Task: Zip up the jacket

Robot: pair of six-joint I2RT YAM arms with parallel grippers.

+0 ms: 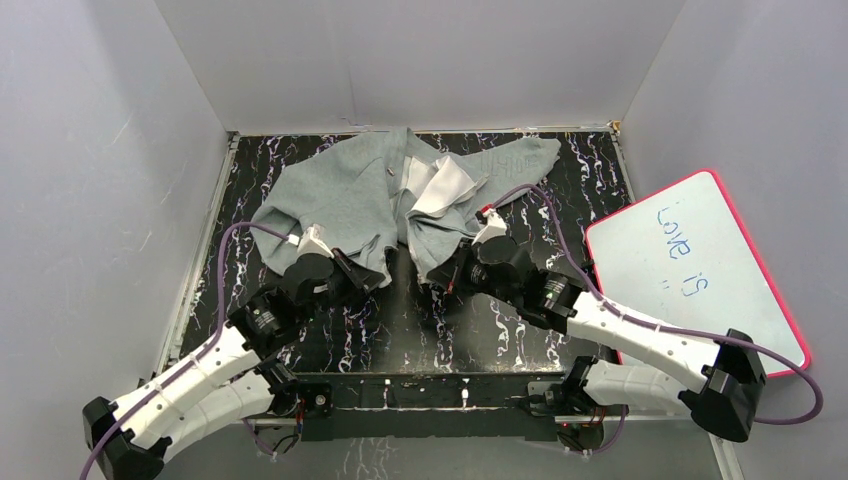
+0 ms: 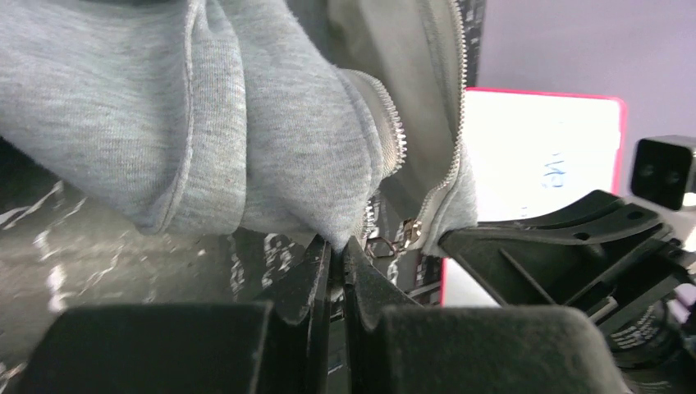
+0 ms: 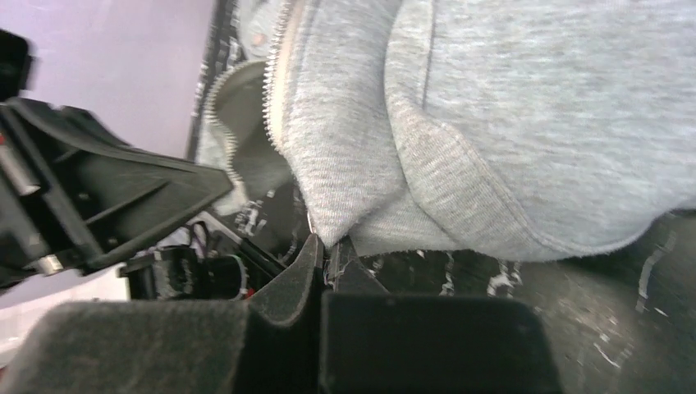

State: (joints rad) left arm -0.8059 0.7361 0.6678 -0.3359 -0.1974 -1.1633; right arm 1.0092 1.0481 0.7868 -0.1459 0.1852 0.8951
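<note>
The light grey fleece jacket (image 1: 345, 195) lies rumpled across the far half of the black, white-veined counter (image 1: 400, 335). Its front is open, and a patch of white lining (image 1: 440, 187) is turned up near its middle. One sleeve stretches toward the far right corner. The near hem hangs toward the centre of the counter, where both arms meet it.

The left hand (image 1: 372, 268) is pressed together on the bottom corner of one front panel. In the left wrist view its fingers (image 2: 316, 267) pinch the tip of grey fabric just beside the zipper teeth (image 2: 396, 135), which curve up along the panel's edge. A small metal piece (image 2: 404, 233) hangs at the foot of the opposite zipper edge; what it is cannot be told.

The right hand (image 1: 432, 272) is also pressed together, pinching the bottom corner of the other panel. In the right wrist view the fleece tapers down into its closed fingers (image 3: 299, 275), with a line of zipper teeth (image 3: 275, 74) running up the edge on the left.

The two hands sit near each other, fingertips pointing inward, each showing in the other's wrist camera.

A whiteboard (image 1: 700, 270) with a red rim and blue handwriting lies to the right of the counter
</note>
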